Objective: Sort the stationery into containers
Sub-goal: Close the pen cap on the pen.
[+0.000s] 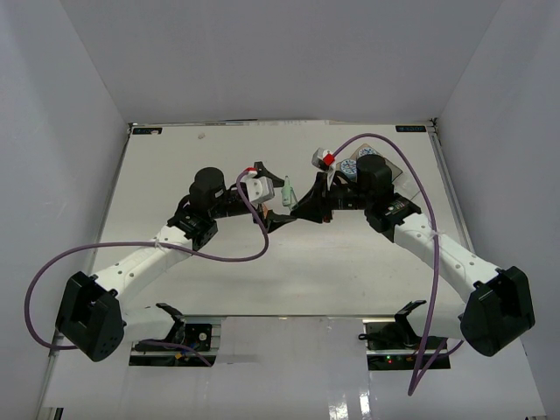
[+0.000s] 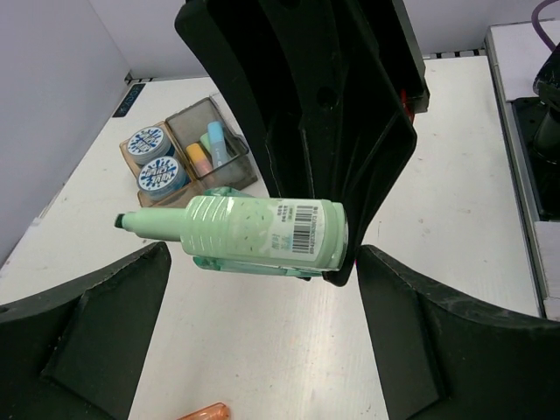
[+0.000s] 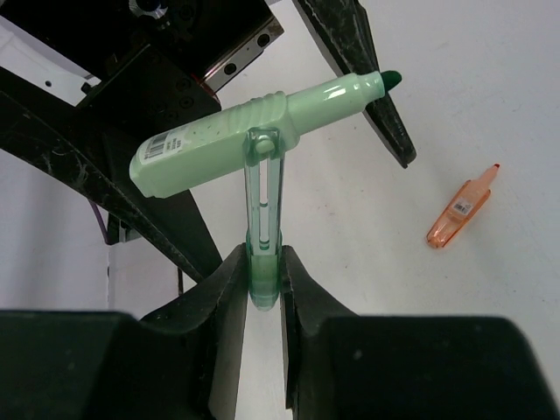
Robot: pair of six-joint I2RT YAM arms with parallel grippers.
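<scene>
Two arms meet over the middle of the counter (image 3: 490, 87). The right tool (image 3: 262, 258) is clenched on one translucent green piece (image 3: 263, 210), holding it clear of the counter. One green marker (image 3: 219, 144) sits crosswise at that piece's far end, its dark tip bare. Whether the two are joined I cannot tell. The left tool (image 2: 264, 262) is released, its two fingers spread wide on either side of the green marker and gripping nothing. One orange marker (image 3: 461, 207) lies loose on the counter, near the tools and well apart from the containers (image 2: 188, 120). The containers stand toward the far side of the counter. The amber tray holds 2 blue-and-white rolls, one (image 2: 146, 143) just beside the other (image 2: 160, 176). The grey tray beside it holds pastel pieces (image 2: 216, 144): I count 4 (yellow, pink, green, blue), though they overlap and the count is unsure.
</scene>
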